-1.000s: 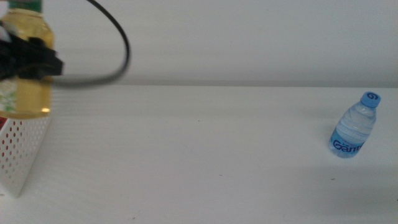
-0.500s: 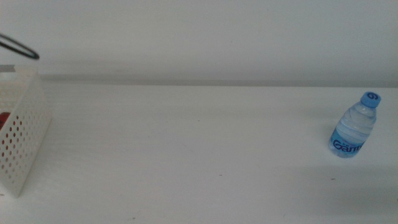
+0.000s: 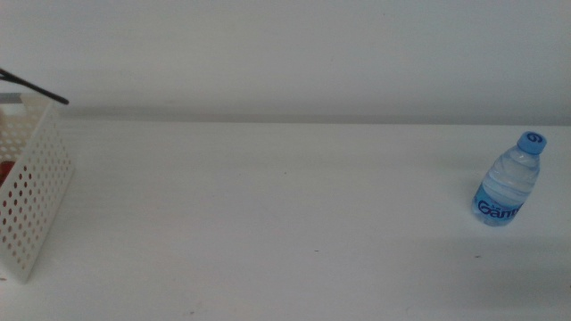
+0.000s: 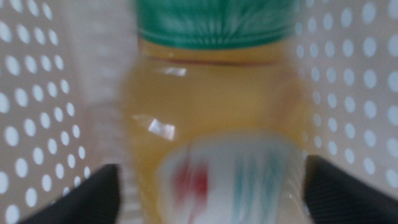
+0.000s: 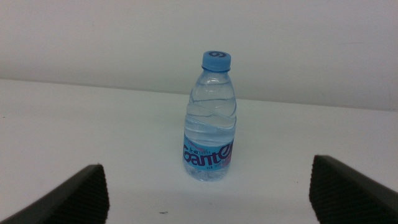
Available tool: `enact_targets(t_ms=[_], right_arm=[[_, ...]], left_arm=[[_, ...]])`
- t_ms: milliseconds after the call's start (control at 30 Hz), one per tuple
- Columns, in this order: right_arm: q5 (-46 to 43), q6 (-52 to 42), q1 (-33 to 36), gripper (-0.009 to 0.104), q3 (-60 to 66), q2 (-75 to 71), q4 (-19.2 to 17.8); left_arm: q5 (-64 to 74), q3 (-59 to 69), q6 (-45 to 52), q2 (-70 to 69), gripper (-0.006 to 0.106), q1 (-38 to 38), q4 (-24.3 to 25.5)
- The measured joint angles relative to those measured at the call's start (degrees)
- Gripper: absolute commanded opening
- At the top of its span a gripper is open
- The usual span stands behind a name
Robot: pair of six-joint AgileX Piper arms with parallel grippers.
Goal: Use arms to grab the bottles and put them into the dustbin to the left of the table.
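In the left wrist view my left gripper (image 4: 211, 202) is letting go of the orange juice bottle (image 4: 211, 124), with a dark jaw on either side of it. The bottle is inside the white perforated dustbin (image 4: 37, 112), whose walls show on both sides. In the middle view the dustbin (image 3: 36, 192) stands at the far left, with something red (image 3: 5, 169) showing through its holes; only the left arm's cable (image 3: 36, 87) is visible. The blue-capped water bottle (image 3: 507, 181) stands upright at the right. My right gripper (image 5: 208, 193) is open, and the water bottle (image 5: 211, 118) stands ahead of it, apart from the jaws.
The white table (image 3: 285, 223) stretches between the dustbin and the water bottle. A pale wall rises behind the table's far edge.
The left arm has carried the juice bottle leftward out of the middle view and into the dustbin; only its cable still shows. The water bottle has not moved.
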Motion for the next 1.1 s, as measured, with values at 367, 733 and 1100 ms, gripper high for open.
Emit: enact_targets(t_ms=[367, 733, 1100], right_arm=[[0.11, 0.00, 0.00, 0.086, 0.00, 0.00, 0.00], [0.11, 0.00, 0.00, 0.086, 0.00, 0.00, 0.00], [0.11, 0.00, 0.00, 0.086, 0.00, 0.00, 0.00]], left_arm=[[-0.14, -0.36, -5.82, -10.79, 0.094, -3.27, -1.60], [-2.94, 10.05, -6.07, -35.43, 0.094, -26.35, -8.08], [-16.98, 33.70, -11.27, -65.41, 0.094, -58.15, -3.97]])
